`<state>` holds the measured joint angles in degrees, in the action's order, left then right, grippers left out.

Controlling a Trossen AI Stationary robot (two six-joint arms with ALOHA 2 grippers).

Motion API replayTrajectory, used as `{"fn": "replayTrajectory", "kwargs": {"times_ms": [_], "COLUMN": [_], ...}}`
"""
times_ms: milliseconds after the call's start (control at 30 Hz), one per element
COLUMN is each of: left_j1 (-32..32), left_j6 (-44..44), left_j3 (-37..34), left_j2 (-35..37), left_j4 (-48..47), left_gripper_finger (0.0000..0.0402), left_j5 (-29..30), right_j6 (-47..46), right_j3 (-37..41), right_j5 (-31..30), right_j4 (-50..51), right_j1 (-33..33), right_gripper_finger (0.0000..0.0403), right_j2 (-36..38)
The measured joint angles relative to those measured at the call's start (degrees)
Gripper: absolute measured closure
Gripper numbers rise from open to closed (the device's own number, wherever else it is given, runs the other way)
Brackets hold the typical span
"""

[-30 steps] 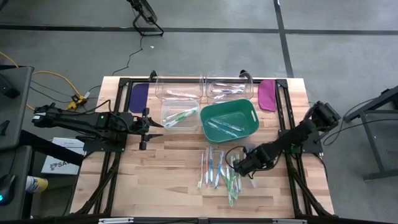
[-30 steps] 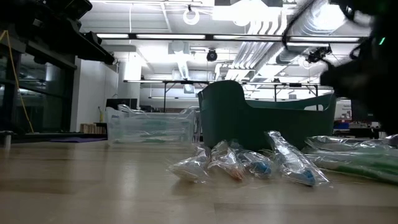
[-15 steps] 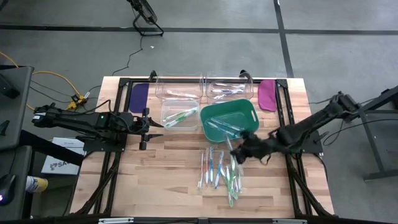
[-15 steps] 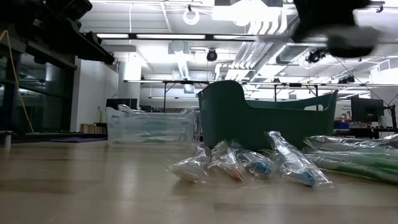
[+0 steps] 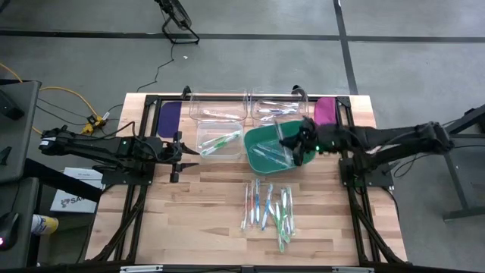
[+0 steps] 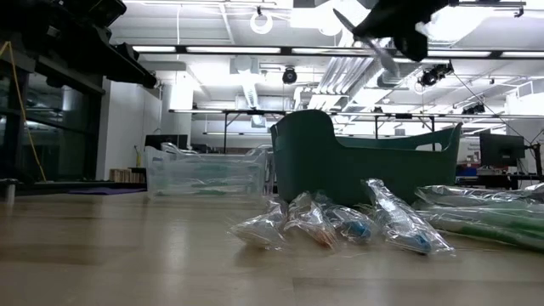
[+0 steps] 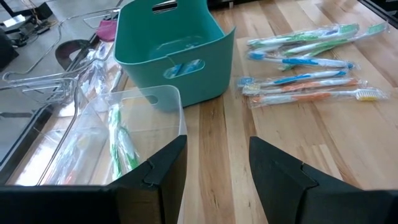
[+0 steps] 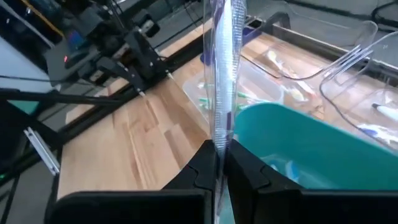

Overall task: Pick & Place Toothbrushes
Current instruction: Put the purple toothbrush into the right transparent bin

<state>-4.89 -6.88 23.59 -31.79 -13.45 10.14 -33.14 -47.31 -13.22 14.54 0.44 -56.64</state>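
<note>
Fingers of right gripper (image 8: 219,167) pinch a wrapped toothbrush (image 8: 222,74) above the teal bin (image 5: 282,149); release should be centred, low. Left gripper (image 7: 214,168) open, idle.

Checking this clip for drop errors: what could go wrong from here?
The right gripper pinches a wrapped toothbrush near the middle, above the teal bin; the slick wrapper could slip out early. Either free end may swing, landing outside the bin or in the clear containers beside it.
</note>
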Motion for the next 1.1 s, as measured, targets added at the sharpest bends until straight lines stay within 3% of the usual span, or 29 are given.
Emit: {"fn": "replayTrajectory", "kwargs": {"times_ms": [233,500,800,1100], "left_j1": [0.0,-0.02,-0.01,-0.01], "left_j6": [-0.02,-0.08,-0.35,-0.29], "left_j3": [0.0,0.0,0.0,0.0], "left_j2": [0.0,0.0,0.0,0.0], "left_j4": [0.0,0.0,-0.09,-0.17], "left_gripper_finger": [0.0236,0.0236,0.0236,0.0236], "left_j5": [0.07,0.05,0.05,0.03], "right_j6": [13.07,32.82,52.9,67.37], "right_j3": [-6.09,-18.9,-26.92,-27.8], "right_j5": [16.3,22.77,20.21,14.58], "right_j4": [6.79,18.69,22.46,22.17], "right_j1": [-16.27,-29.83,-35.88,-38.44], "right_gripper_finger": [0.0392,0.0392,0.0391,0.0389], "right_j2": [-2.57,-12.96,-25.33,-36.11]}}
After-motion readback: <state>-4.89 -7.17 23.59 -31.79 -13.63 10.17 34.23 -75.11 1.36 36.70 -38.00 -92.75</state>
